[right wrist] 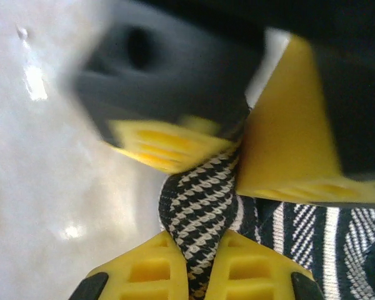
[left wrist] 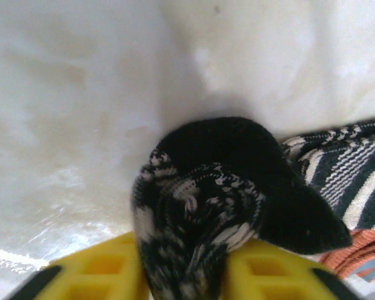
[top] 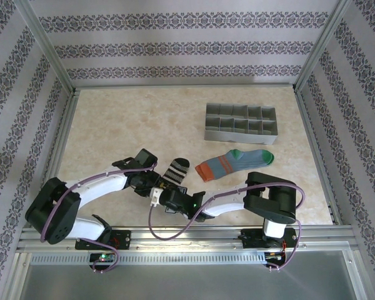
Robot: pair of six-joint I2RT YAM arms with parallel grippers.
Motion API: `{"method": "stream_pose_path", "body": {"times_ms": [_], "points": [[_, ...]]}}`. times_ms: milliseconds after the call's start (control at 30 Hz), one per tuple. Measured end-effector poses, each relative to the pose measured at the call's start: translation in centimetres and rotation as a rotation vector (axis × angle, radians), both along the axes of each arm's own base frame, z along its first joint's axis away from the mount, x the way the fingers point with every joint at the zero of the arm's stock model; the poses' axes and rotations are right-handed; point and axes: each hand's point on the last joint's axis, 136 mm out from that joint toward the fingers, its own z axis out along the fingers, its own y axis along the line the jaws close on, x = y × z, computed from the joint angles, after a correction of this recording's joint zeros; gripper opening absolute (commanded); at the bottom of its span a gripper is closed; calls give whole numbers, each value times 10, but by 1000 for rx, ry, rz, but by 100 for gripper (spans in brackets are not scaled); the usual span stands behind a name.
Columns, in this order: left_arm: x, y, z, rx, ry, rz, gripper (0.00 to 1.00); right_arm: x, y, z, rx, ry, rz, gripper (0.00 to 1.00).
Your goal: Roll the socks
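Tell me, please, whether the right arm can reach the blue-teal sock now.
Likely yes, once freed: the blue-teal sock lies uncovered nearby, but the right end effector is shut on the black sock.

We find three items on the table. The compartment tray stands at the rear right. In front of it, and apart from it, the right sock lies flat and crosswise. The left sock lies just to its left, running back from the arms. The left gripper and the right gripper meet at this sock's near end. Each has a bunch of the fabric between its fingers, the left gripper opening around it, the right gripper pinching it nearer the bases.
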Motion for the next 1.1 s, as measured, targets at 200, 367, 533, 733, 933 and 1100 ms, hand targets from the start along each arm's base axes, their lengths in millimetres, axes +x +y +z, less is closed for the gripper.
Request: {"method": "stream_pose_path", "body": {"times_ms": [200,367,533,733,933,1100], "points": [[8,17,19,-42,-67,65,69,14,-15,1,166,250,-41,0],[11,25,19,-67,-95,83,65,19,-19,2,296,441,-40,0],[22,14,27,-116,-162,39,58,22,-21,3,387,610,-32,0],[26,-6,30,-157,-208,-36,52,27,-24,4,461,777,-36,0],[29,-14,23,-162,-207,-57,53,30,-26,5,496,881,-42,0],[31,-16,4,-138,-180,-75,48,33,-27,5,513,960,-50,0]]}}
